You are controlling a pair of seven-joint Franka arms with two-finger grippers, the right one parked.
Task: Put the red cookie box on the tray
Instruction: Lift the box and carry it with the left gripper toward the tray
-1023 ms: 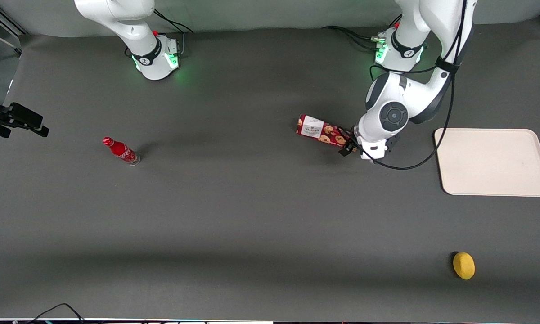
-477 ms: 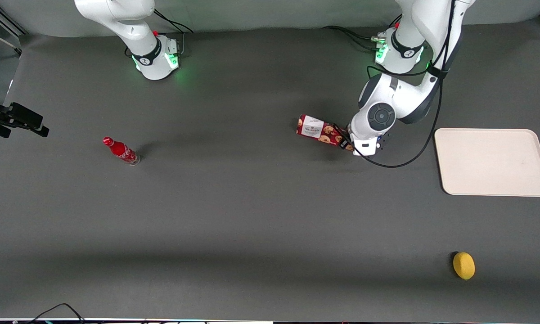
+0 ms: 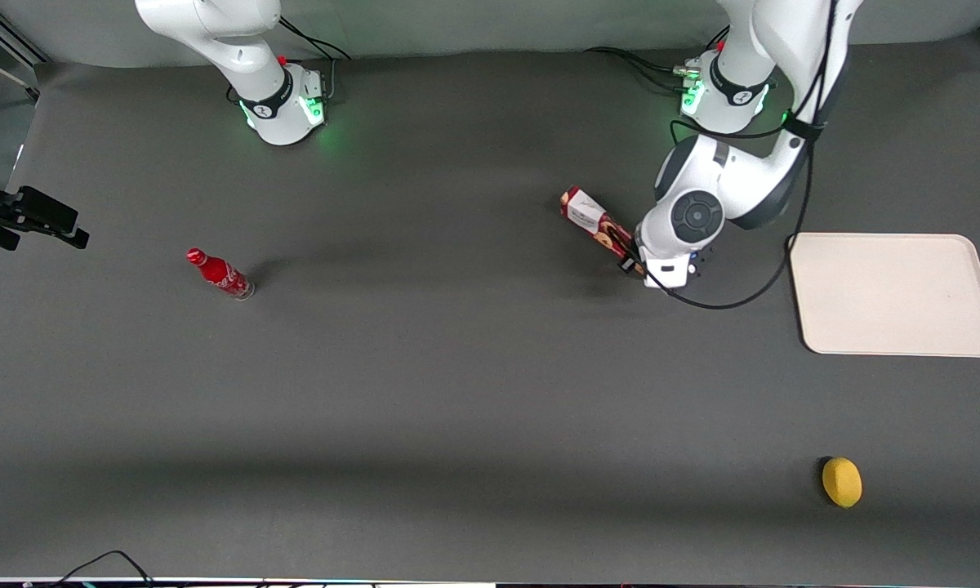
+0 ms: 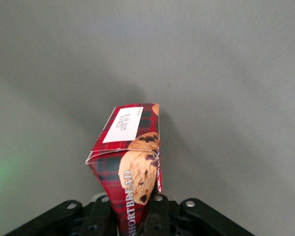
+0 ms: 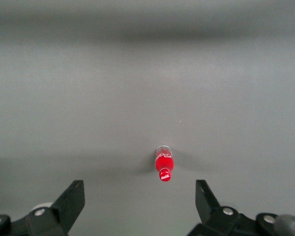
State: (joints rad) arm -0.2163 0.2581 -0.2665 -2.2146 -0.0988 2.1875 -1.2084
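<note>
**Box clamped at one end, tilted off the mat**

Dark grey mat (image 3: 457, 392) covers the whole table. Gripper (image 3: 633, 263) sits near the middle of the table's working-arm half, its fingers (image 4: 160, 209) closed on one end of the red cookie box (image 3: 594, 222). Box is tilted: white-label end raised and pointing toward the arm bases, clear of the mat in the wrist view, with a shadow under it. Wrist view shows the "SHORTBREAD" side and a cookie print facing the camera.

Tray (image 3: 894, 294) lies flat toward the working arm's end of the table, well apart from the box, nothing on it.

Small red bottle (image 3: 220, 273) stands toward the parked arm's end. Yellow lemon (image 3: 841, 482) rests near the front camera, nearer to it than the tray.
</note>
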